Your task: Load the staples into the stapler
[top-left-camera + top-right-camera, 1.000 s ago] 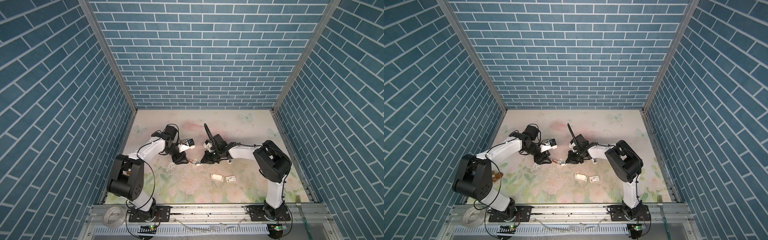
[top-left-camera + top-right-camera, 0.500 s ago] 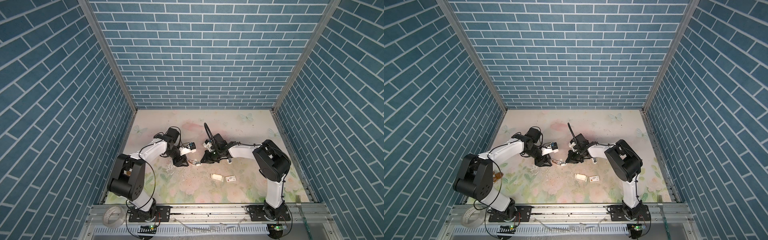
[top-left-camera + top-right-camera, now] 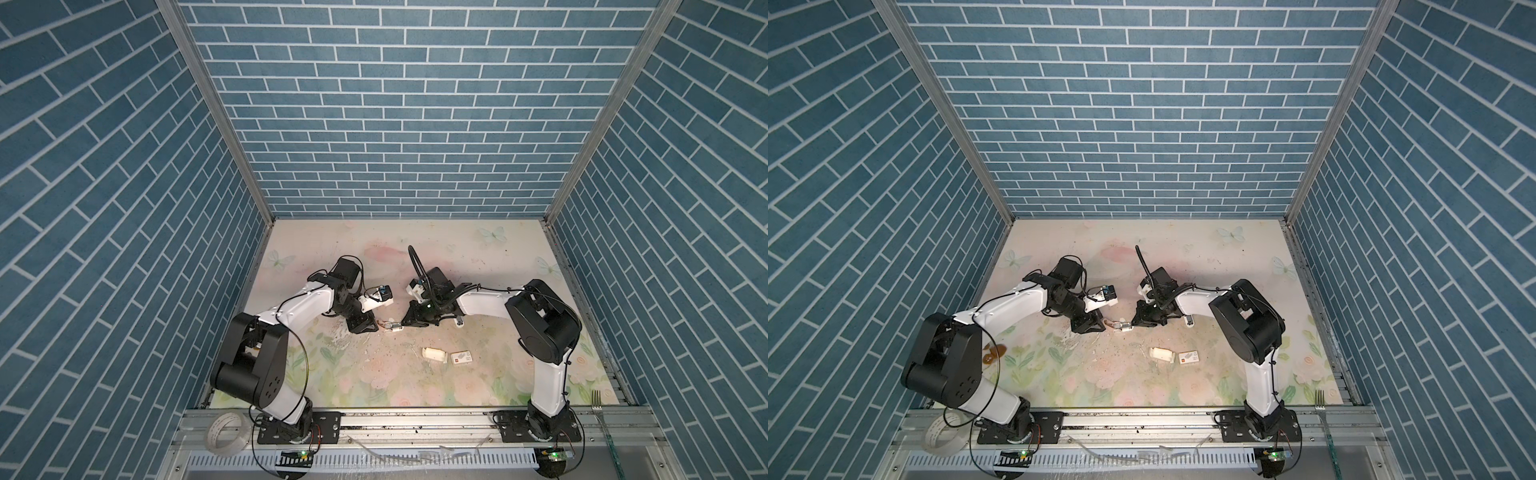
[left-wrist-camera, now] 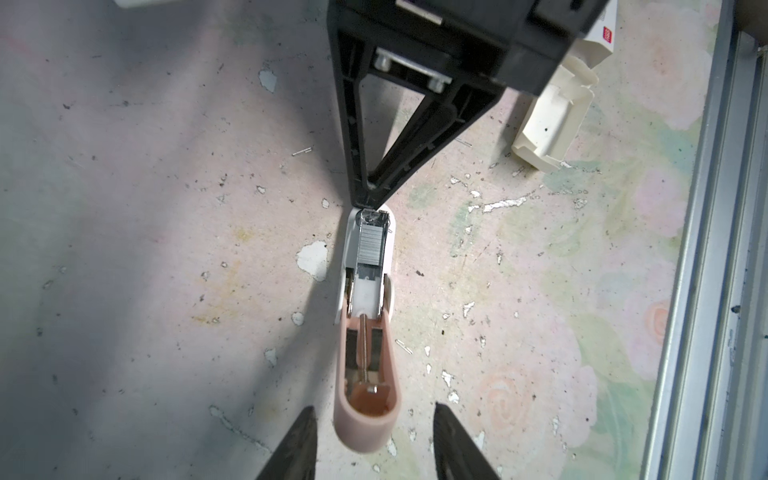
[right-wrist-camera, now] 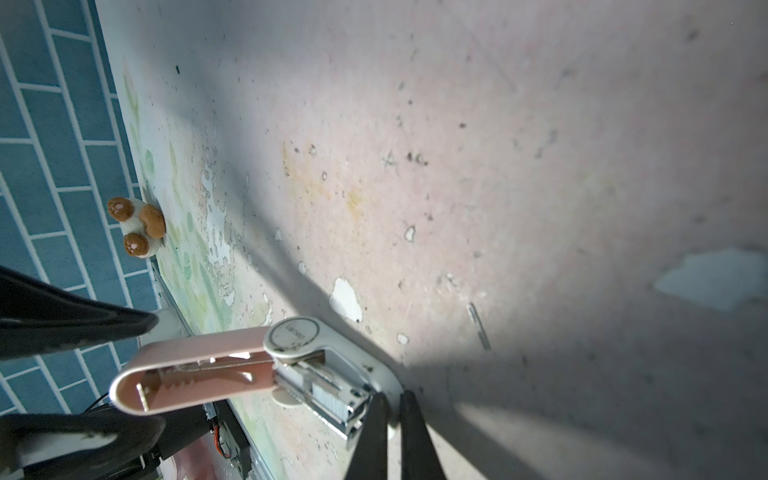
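The stapler [image 4: 365,316] lies on the mat in both top views [image 3: 392,326] [image 3: 1123,326], between the two grippers. Its pink lid [image 5: 187,374] is swung open. A strip of silver staples [image 4: 372,245] sits in the metal magazine [image 5: 328,392]. My right gripper [image 5: 393,399] is shut, its tips resting on the front end of the stapler's white base [image 4: 368,201]. My left gripper [image 4: 374,407] is open. Its fingers [image 4: 299,449] stand on either side of the pink lid's end, with a gap on both sides.
A small white cardboard tray [image 3: 434,354] and a white sleeve with a red mark [image 3: 461,357] lie on the mat in front of the right gripper. A plush toy [image 3: 992,353] sits by the left wall. On the front rail lie a tape roll [image 3: 224,434] and a fork [image 3: 596,405].
My left gripper has crept a little closer to the stapler's pink lid, and its jaws have narrowed. The right arm and the stapler have stayed put.
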`<state>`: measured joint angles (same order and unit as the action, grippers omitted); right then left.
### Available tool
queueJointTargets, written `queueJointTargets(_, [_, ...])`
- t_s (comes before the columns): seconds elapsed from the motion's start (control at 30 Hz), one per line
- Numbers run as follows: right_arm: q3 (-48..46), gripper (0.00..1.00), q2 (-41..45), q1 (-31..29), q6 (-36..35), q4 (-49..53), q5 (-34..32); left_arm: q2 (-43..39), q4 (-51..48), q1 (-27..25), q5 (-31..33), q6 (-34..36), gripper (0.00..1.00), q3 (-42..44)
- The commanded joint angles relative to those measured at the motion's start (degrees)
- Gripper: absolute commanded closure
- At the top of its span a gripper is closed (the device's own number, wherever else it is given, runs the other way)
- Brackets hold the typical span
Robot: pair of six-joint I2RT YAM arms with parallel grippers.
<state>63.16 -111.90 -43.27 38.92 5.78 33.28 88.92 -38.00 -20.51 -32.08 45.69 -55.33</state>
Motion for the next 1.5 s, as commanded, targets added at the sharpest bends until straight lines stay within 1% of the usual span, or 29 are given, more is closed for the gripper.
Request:
queueJointTargets(0.0, [-0.1, 0.91, -1.5, -0.2, -1.4, 1.6, -1.6, 0.0, 0.3, -0.6, 0.8, -0.1, 0.53, 0.4])
queueJointTargets(0.17, [-0.3, 0.91, -1.4, -0.2, -1.4, 1.5, -1.6, 0.9, -0.1, -1.0, 1.4, 0.3, 0.60, 0.1])
queueJointTargets(0.33, [-0.1, 0.91, -1.7, -0.2, -1.4, 1.3, -1.5, 0.5, -0.3, -1.5, 2.5, 1.0, 0.64, 0.6])
queueJointTargets(0.73, [-0.4, 0.92, -1.8, -0.1, -1.4, 0.7, -1.2, 0.0, 0.8, -3.9, 3.9, -0.3, 0.78, 0.6])
queueJointTargets(0.93, [-0.8, 0.93, -1.6, -0.1, -1.4, 0.4, -1.3, 0.6, 2.0, -5.0, 5.1, -1.7, 0.80, 0.4])
queueJointTargets(1.2, [-1.2, 0.94, -1.5, -0.2, -1.4, 0.0, -1.4, 2.2, 3.4, -8.0, 7.3, -3.2, 0.82, -0.3])
queueJointTargets(1.47, [-1.7, 0.95, -1.3, -0.1, -1.2, -0.4, -1.4, 4.7, 3.5, -9.4, 7.7, -4.3, 0.82, -2.3])
